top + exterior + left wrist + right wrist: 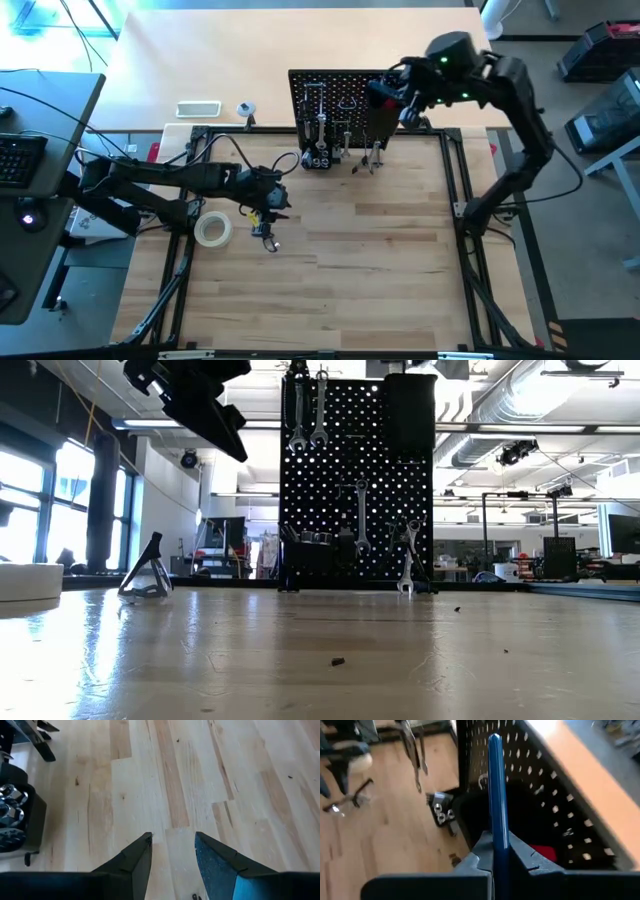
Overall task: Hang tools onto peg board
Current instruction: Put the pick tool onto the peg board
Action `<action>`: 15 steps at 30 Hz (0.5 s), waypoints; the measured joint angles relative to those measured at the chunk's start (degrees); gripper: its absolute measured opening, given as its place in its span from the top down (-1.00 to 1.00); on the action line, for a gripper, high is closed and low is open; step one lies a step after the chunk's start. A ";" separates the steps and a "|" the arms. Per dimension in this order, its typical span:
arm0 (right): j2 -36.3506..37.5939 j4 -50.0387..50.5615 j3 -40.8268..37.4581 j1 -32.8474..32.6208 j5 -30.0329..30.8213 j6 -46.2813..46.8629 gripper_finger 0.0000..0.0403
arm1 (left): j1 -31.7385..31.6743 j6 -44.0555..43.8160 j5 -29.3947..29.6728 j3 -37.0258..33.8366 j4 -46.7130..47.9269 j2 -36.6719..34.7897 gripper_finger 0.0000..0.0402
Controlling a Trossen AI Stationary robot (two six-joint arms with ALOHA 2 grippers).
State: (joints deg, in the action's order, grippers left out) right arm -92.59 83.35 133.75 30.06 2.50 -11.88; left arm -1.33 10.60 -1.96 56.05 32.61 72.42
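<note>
The peg board (357,475), upper centre in the low view, is black and dotted with rows of pale holes, and the wrenches (361,515) on it are silver. The tool, at the centre of the right wrist view, is blue, with a red patch (542,853) low and right of it. The table (380,260) in the high view is pale striped wood, and the tape roll (213,230) at left is off-white.
</note>
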 joint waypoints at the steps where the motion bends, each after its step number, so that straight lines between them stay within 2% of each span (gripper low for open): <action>1: -0.54 0.45 0.00 0.03 0.07 0.01 0.95 | 0.01 -0.05 0.00 0.00 0.33 0.00 0.29; 6: -1.77 1.24 0.00 0.07 0.50 0.02 0.93 | 0.01 -1.82 -0.02 0.00 2.90 0.00 0.29; 12: -1.77 1.43 0.00 0.04 0.67 1.37 0.67 | 0.05 -3.67 -0.01 0.00 7.82 0.00 0.29; 15: -1.48 1.52 0.00 0.04 2.67 1.55 0.59 | 0.16 -4.51 0.00 0.00 8.86 0.00 0.29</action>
State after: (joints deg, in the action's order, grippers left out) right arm -94.07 84.87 133.75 30.11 5.17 -10.33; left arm -1.17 6.09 -1.96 56.05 41.48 72.42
